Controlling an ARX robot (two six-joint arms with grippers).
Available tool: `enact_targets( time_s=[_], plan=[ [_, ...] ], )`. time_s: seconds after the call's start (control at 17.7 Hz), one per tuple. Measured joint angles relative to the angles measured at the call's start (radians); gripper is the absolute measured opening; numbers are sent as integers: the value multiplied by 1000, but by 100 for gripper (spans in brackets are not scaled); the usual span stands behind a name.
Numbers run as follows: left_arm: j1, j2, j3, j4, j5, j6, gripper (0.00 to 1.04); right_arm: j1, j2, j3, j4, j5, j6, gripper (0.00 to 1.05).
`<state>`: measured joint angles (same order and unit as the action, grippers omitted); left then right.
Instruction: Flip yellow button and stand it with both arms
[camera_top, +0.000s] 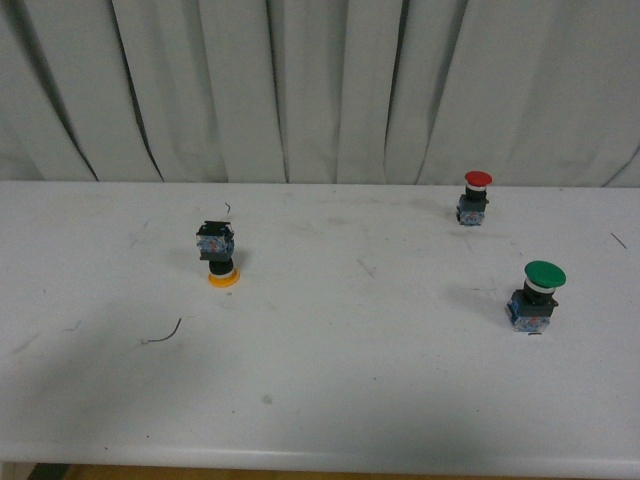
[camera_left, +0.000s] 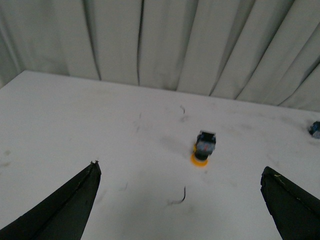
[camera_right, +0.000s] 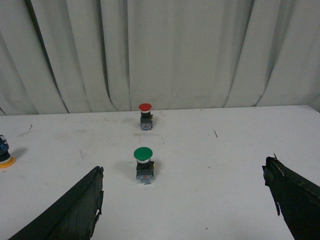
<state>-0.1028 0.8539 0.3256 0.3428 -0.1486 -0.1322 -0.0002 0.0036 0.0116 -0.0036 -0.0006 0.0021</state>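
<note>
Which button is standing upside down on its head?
The yellow button: its cap sits on the table with the block on top. The red button and green button stand caps up.

A: Front view?
B: Mid-body, looking down across the table (camera_top: 320, 400) toward the curtain (camera_top: 320, 90).
A: Wrists?
B: Lower, nearer, facing that same curtain. Shared with left: yellow button (camera_top: 221, 257). With right: green button (camera_top: 538, 296), red button (camera_top: 475, 197).

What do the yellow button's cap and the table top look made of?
Cap of the yellow button: likely moulded plastic, opaque orange-yellow, even colour. Top of the table: smooth matte white, probably laminate or painted board; scuffs and dark marks show. Blur leaves both open.
</note>
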Motion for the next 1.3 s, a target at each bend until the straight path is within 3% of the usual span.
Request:
enact_targets(
  time_s=[0.17,0.45,0.85,1.3],
  plan=[
    [-33,404,220,145,22,-1,98,0,0,0,0,0,0,98],
    [-92,922,618,26,32,10,98,0,0,0,0,0,0,98],
    [-82,1168,908,-117,62,62,98,0,0,0,0,0,0,98],
    [-64,1266,1004,-238,138,46,98,0,0,0,0,0,0,98]
  ],
)
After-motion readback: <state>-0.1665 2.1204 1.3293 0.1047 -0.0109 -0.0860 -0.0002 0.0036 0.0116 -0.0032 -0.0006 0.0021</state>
